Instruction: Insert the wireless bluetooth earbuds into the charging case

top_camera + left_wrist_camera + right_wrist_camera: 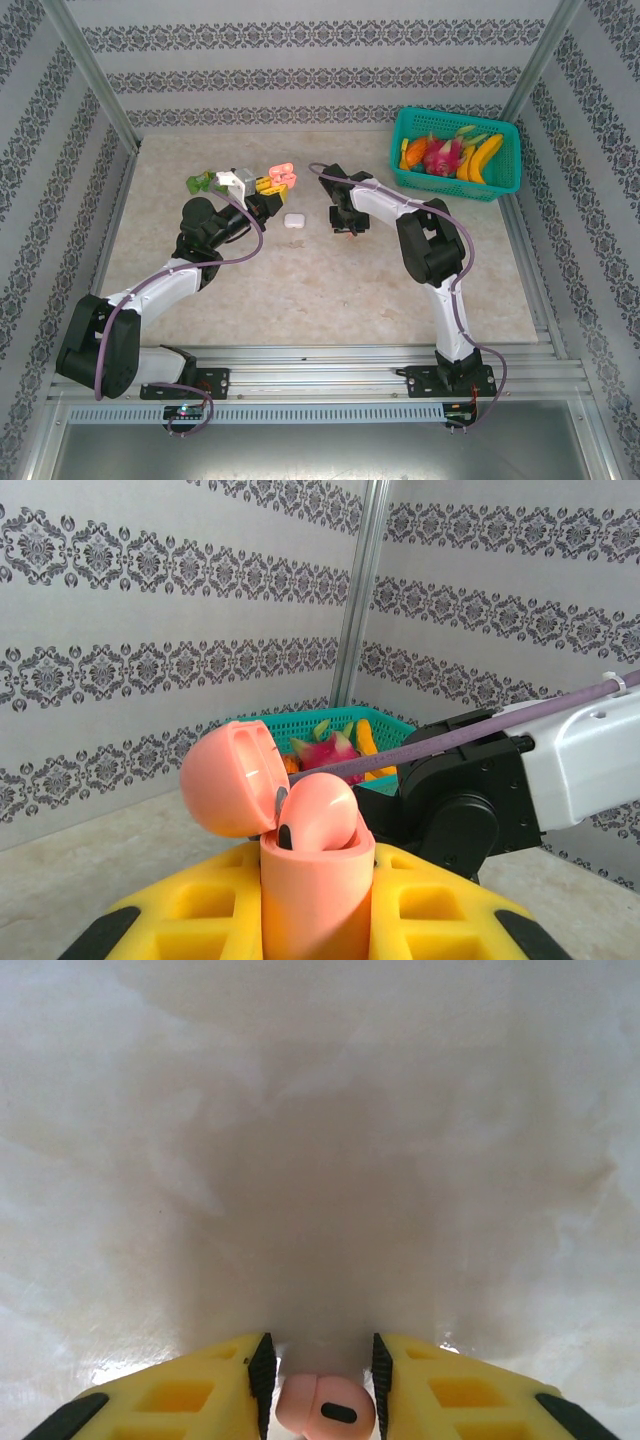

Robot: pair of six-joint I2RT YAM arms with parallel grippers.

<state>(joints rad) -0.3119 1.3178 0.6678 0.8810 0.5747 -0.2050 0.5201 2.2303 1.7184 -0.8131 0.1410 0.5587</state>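
Pink pebble-shaped plastic charging case (312,825), lid flipped open, sits clenched in the left hand (318,905). A small pink plastic earbud (325,1415) lies between the pads (263,1365) of the right hand (322,1380), close to the pale tabletop (320,1160); whether it is squeezed I cannot tell.

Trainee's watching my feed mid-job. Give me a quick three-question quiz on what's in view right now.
1. True or false: the pink charging case held by the left end effector has its lid open.
2. What sits between the jaws of the right end effector? A) a white earbud B) a pink earbud C) a banana
3. Fill in: the fruit lies in a teal ___ in the far right corner of the table.
Key: 1 true; 2 B; 3 basket.
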